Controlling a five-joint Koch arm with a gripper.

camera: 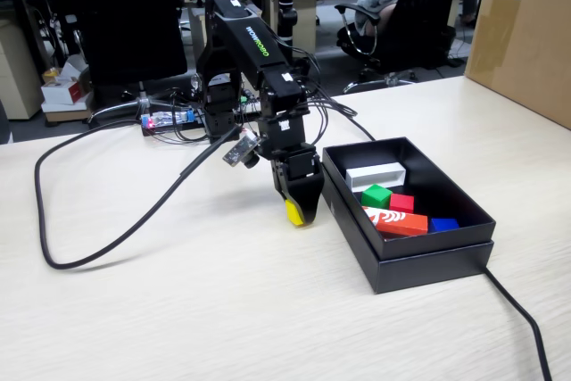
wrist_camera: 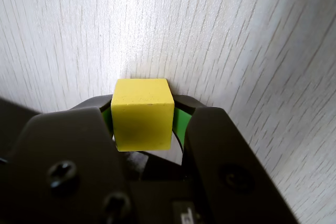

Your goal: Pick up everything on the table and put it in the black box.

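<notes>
A yellow cube (wrist_camera: 143, 114) sits between the two black jaws of my gripper (wrist_camera: 143, 109), which is shut on it with green pads touching both sides. In the fixed view the gripper (camera: 298, 211) points down just left of the black box (camera: 426, 260), and the yellow cube (camera: 294, 212) shows at its tip close over the table (camera: 178, 310). Inside the box lie a green cube (camera: 376, 195) and a red cube (camera: 401, 203).
The box also holds a white block (camera: 376, 175), an orange-red block with white marks (camera: 397, 220) and a blue piece (camera: 443, 224). A thick black cable (camera: 107, 247) loops over the table at left. A brown carton (camera: 522, 33) stands at the back right.
</notes>
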